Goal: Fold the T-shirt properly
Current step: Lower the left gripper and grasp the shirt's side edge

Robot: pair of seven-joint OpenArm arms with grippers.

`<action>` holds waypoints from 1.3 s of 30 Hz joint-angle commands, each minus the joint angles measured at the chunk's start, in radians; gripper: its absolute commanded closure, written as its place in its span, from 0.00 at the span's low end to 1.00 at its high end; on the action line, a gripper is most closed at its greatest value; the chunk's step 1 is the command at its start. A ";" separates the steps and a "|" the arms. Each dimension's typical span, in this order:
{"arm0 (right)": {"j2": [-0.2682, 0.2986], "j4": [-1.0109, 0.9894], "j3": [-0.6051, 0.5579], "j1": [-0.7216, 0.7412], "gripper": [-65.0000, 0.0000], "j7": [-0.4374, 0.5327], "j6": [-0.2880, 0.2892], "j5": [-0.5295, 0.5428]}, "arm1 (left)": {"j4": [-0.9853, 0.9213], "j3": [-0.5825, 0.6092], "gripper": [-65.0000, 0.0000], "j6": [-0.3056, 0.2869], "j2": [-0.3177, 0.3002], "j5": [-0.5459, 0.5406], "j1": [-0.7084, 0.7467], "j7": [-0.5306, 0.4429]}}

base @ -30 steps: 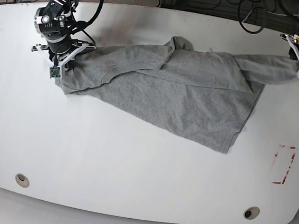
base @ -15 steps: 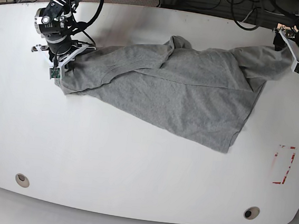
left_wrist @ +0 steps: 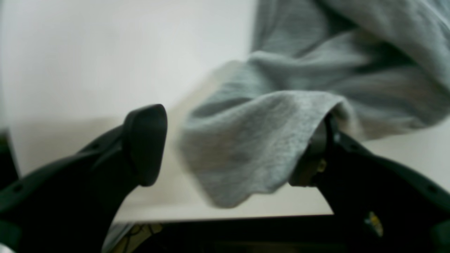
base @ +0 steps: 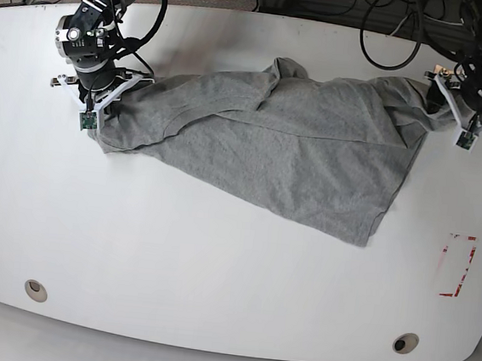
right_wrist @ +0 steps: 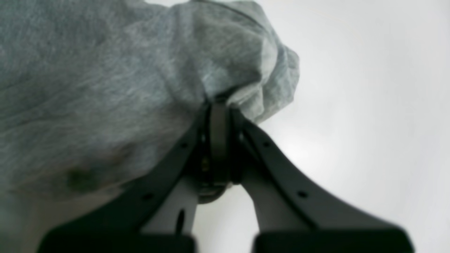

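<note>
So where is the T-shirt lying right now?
In the base view the T-shirt is spread across the table's far half, one end pinched in the right gripper, the other draped at the open left gripper.

White table (base: 216,263) — grey T-shirt (base: 287,142) spread on it, red-marked label (base: 457,265) alongside.

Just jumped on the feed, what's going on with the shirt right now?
Two arms are working a grey T-shirt spread crumpled across the white table. The right tool is shut on a bunched edge of fabric at one end. At the other end the left tool stands open, with a fold of cloth draped over one finger, not pinched. No neat fold has been made yet.
</note>
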 commanded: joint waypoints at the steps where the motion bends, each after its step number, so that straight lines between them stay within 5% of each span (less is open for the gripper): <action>1: 0.006 0.023 0.001 0.020 1.00 0.023 -0.001 0.006 | 0.020 -0.005 0.29 0.001 -0.024 -0.031 -0.037 0.038; 14: 0.006 0.018 0.001 0.037 1.00 0.023 -0.001 0.008 | -0.006 0.030 0.29 0.001 -0.001 -0.153 -0.232 0.095; 20: 0.006 0.018 0.002 0.040 1.00 0.023 -0.001 0.008 | -0.010 0.029 0.29 0.001 -0.010 -0.267 -0.327 0.239; 25: 0.006 0.018 0.002 0.040 1.00 0.023 -0.001 0.008 | -0.012 0.024 0.29 0.001 -0.014 -0.362 -0.356 0.265; 33: 0.006 0.018 0.005 0.040 1.00 0.023 -0.001 0.008 | -0.015 0.027 0.30 0.001 0.021 -0.262 -0.439 0.259; 39: 0.006 0.018 0.005 0.040 1.00 0.023 -0.001 0.008 | -0.101 0.037 0.29 0.001 0.075 -0.138 -0.531 0.159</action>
